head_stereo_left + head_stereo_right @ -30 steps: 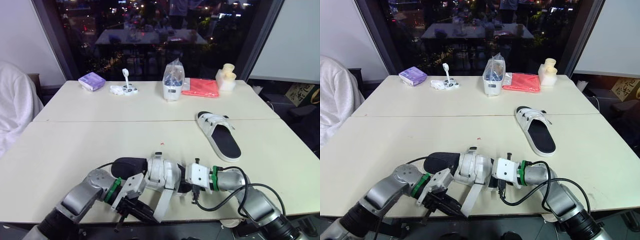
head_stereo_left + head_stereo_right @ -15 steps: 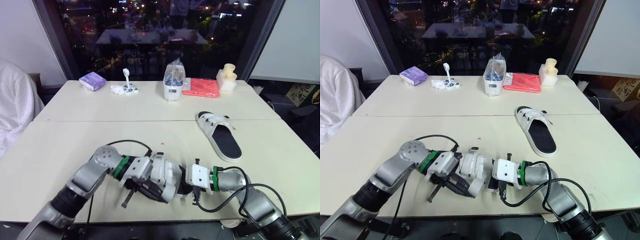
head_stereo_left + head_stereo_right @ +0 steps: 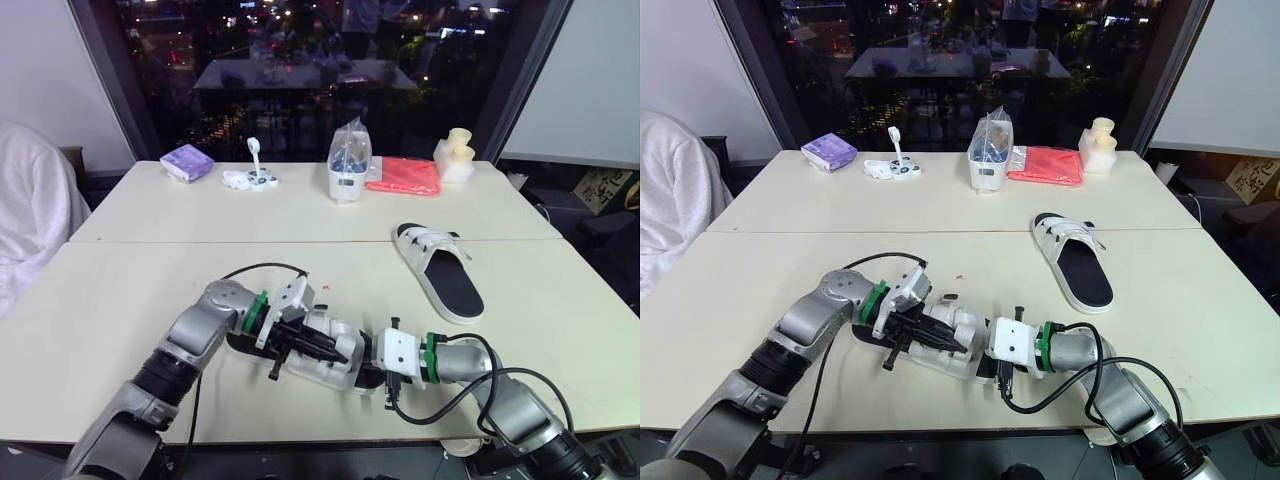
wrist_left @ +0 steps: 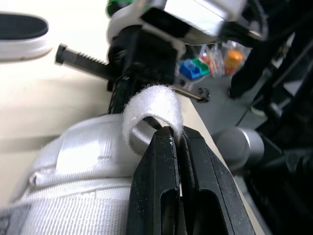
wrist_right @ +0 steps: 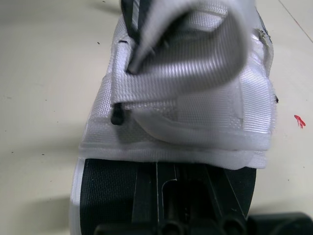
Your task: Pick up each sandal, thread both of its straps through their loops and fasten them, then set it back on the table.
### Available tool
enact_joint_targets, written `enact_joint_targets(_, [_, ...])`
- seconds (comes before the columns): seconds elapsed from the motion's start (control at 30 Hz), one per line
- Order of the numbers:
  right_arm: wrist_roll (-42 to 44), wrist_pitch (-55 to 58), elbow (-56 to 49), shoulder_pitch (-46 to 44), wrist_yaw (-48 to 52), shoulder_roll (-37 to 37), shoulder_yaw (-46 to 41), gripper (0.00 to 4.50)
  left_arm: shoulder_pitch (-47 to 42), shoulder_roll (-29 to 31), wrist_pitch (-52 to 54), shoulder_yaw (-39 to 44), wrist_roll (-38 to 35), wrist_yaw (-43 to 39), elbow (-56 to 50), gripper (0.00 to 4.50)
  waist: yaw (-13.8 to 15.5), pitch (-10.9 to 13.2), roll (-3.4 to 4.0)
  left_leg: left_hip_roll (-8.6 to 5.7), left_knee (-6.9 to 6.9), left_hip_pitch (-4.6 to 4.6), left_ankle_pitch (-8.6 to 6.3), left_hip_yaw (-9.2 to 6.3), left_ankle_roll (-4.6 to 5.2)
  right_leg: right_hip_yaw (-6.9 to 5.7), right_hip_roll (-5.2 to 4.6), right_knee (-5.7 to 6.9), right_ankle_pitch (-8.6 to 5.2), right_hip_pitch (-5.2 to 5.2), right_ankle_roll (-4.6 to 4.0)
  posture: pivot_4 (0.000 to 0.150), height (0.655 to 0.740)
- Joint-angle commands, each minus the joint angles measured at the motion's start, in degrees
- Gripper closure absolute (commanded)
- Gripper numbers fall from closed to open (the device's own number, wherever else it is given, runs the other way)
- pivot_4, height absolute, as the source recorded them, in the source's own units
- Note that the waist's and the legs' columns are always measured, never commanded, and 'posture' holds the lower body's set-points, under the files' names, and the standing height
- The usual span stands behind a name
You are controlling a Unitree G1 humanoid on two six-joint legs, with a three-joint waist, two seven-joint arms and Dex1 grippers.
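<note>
The near sandal point(image 3: 338, 373), white with a black insole, lies near the table's front edge. My left gripper point(image 3: 322, 346) reaches over it from the left, shut on its white strap point(image 4: 150, 104); the strap curls over the fingertips in the left wrist view. My right gripper point(image 3: 373, 368) holds the same sandal from the right, its fingers point(image 5: 186, 205) shut together on top of the insole's end, reaching to the edge of the strap-covered upper point(image 5: 186, 105). The second sandal point(image 3: 438, 269) lies flat on the table to the right, apart from both grippers.
Along the table's far side stand a purple packet point(image 3: 186, 161), small white items point(image 3: 248, 178), a bagged white container point(image 3: 346, 165), a red cloth point(image 3: 402, 175) and a cream object point(image 3: 452, 154). White fabric point(image 3: 30, 220) sits past the left edge.
My left arm has swung from the table's front edge up and over the sandal, carrying the strap from hanging down to lying across the upper. The right arm has stayed put.
</note>
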Motion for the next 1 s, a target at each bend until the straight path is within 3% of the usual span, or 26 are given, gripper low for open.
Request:
enact_joint_targets(0.03, [-1.95,1.28,1.27,2.15,0.87,-1.0,2.21,4.5,-1.89,-1.18,2.91,2.67,-0.1,4.01,0.85,2.89,-0.02,-0.01,0.0,0.0,0.01,0.0,0.0,-0.01,0.0,0.0,0.0,0.0,0.0,0.0,0.0,0.15,0.74])
enact_joint_targets(0.07, [-1.95,1.3,1.21,2.24,0.86,-1.05,2.17,4.5,-1.95,-1.4,4.48,2.72,-0.38,4.47,0.78,2.59,0.0,-0.01,0.0,0.0,0.01,0.0,0.0,-0.01,0.0,0.0,0.0,0.0,0.0,0.01,0.0,0.15,0.74])
enact_joint_targets(0.1, [-1.96,1.32,1.24,2.22,0.86,-1.07,2.15,4.5,-1.89,-1.7,5.85,2.88,-0.75,4.87,0.59,1.86,0.0,-0.01,-0.01,0.0,0.01,0.02,0.0,-0.01,0.0,0.0,0.0,0.01,0.0,0.03,0.0,0.15,0.74])
enact_joint_targets(0.23, [-2.05,1.37,1.27,2.12,0.87,-1.04,2.12,4.5,-1.62,-3.37,11.39,4.43,-2.72,8.4,-0.56,0.04,0.0,-0.02,-0.01,0.0,0.01,0.04,0.0,-0.02,0.0,0.0,0.0,0.02,0.0,0.06,0.01,0.15,0.74])
enact_joint_targets(0.53, [-2.11,1.43,1.33,1.8,0.98,-0.94,2.16,4.5,-5.95,-8.5,16.99,11.12,-5.27,16.97,2.51,0.04,0.04,-0.01,-0.04,-0.02,0.05,0.07,0.01,-0.06,-0.01,0.0,0.0,0.02,0.0,0.15,0.02,0.15,0.74])
enact_joint_targets(0.7, [-2.11,1.39,1.58,1.49,1.0,-0.92,2.21,4.5,-9.19,-8.22,16.95,9.8,-4.65,13.51,4.28,0.04,-0.04,-0.01,-0.03,-0.04,0.04,0.08,0.01,-0.05,-0.01,0.0,0.0,0.02,0.0,0.15,0.04,0.15,0.74])
enact_joint_targets(1.0, [-2.27,1.38,1.87,1.22,0.66,-0.61,2.52,4.5,-13.4,-5.98,11.03,-0.53,1.53,1.6,8.33,0.04,-0.04,-0.01,-0.03,-0.06,0.04,0.09,0.01,-0.02,-0.01,0.01,0.01,0.01,-0.01,0.14,0.02,0.15,0.74])
